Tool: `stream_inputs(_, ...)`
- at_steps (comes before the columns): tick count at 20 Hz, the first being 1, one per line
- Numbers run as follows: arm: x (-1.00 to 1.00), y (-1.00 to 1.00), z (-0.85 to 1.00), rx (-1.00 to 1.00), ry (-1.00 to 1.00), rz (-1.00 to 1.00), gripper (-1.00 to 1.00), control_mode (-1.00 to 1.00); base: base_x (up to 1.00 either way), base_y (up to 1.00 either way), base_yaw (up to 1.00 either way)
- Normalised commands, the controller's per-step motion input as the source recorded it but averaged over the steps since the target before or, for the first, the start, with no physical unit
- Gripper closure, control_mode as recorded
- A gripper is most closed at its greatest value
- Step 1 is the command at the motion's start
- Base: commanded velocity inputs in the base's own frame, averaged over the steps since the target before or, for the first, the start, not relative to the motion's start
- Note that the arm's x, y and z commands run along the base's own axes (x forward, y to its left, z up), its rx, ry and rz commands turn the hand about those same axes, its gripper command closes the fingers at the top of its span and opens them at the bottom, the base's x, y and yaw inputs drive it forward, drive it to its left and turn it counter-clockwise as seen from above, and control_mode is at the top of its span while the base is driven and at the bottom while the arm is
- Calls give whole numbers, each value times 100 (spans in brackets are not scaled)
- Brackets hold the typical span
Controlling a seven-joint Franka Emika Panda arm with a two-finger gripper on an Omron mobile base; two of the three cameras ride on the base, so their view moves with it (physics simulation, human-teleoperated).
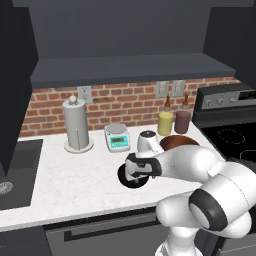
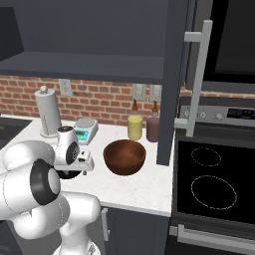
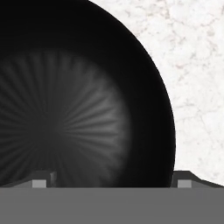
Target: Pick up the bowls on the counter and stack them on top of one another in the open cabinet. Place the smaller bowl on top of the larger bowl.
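The smaller bowl (image 3: 65, 113), glossy black and shallow, lies on the white counter (image 1: 70, 182). My gripper (image 3: 113, 181) hangs close over it, open, with one fingertip (image 3: 41, 181) over the bowl's inside and the other outside its rim. From the base, the hand (image 1: 137, 167) covers most of the black bowl (image 1: 131, 182). The larger bowl (image 2: 124, 157), reddish-brown and deep, stands upright just right of the hand, partly behind my arm in the left base view (image 1: 175, 142). The open cabinet (image 1: 130, 70) runs above the brick wall with a bare shelf.
A paper towel holder (image 1: 76, 125), a small scale (image 1: 117, 137), a yellow jar (image 1: 165, 123) and a maroon jar (image 1: 182, 121) stand along the back wall. A sink (image 1: 15, 170) lies left. The black stove (image 2: 214, 184) is right, past a tall dark panel (image 2: 172, 79).
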Motion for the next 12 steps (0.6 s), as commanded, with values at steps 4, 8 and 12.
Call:
stream_inputs(4, 0, 0, 0, 0, 0, 0, 100, -100, 0, 0, 0)
stream_inputs(8, 0, 0, 0, 0, 0, 0, 100, -100, 0, 0, 0)
stream_inputs(12, 0, 0, 0, 0, 0, 0, 100, -100, 0, 0, 0)
